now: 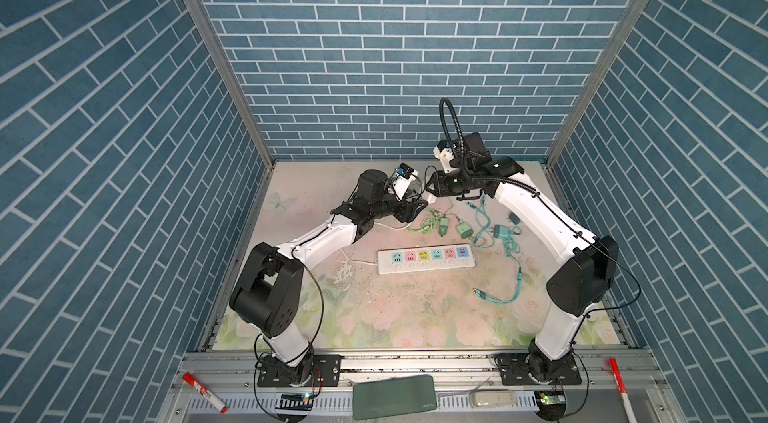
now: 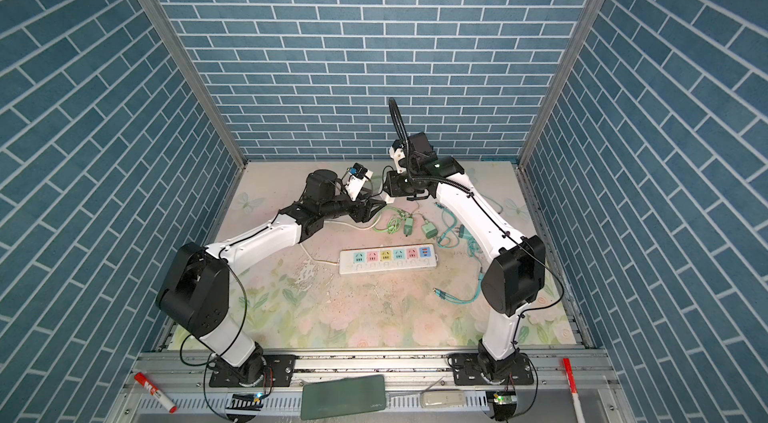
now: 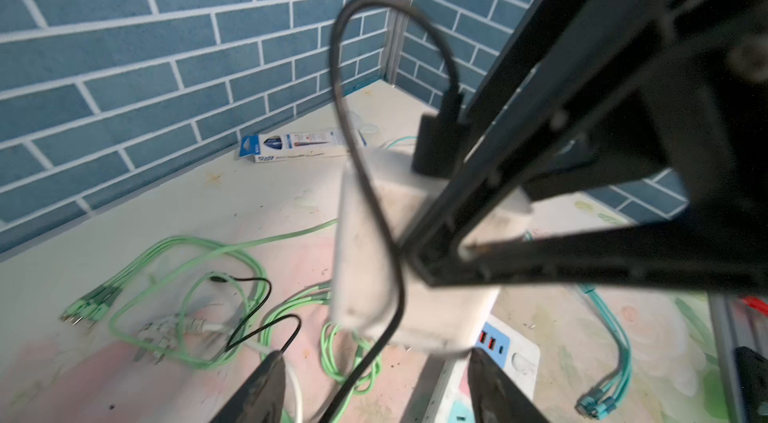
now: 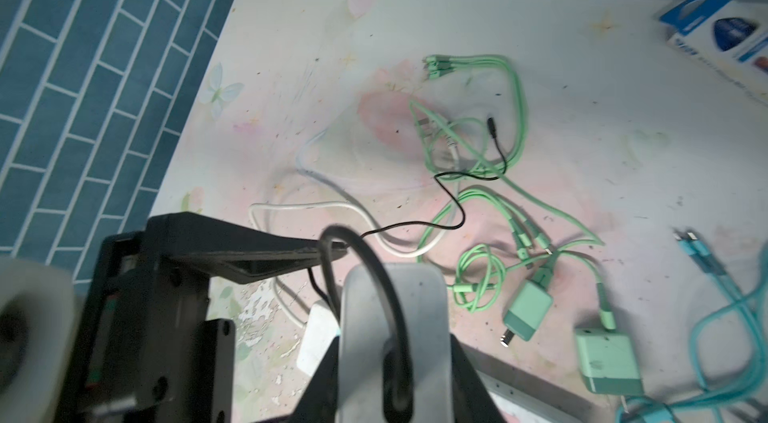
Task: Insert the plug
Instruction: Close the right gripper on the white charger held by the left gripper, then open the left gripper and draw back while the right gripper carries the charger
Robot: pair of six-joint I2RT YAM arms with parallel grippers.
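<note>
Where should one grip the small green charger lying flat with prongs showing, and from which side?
Grip the small green charger across its two long side walls, from straight above: it lies flat, prongs at one end and the cable at the other, leaving those walls free.

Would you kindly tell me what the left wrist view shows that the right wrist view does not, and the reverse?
Left wrist only: the USB ports at the coloured end of the power strip.
Right wrist only: a green charger, a second charger and a butterfly print on the mat.
Both: the white adapter gripped by the right claw, its looping black cable, the green cable tangle and the blue-and-white box.
</note>
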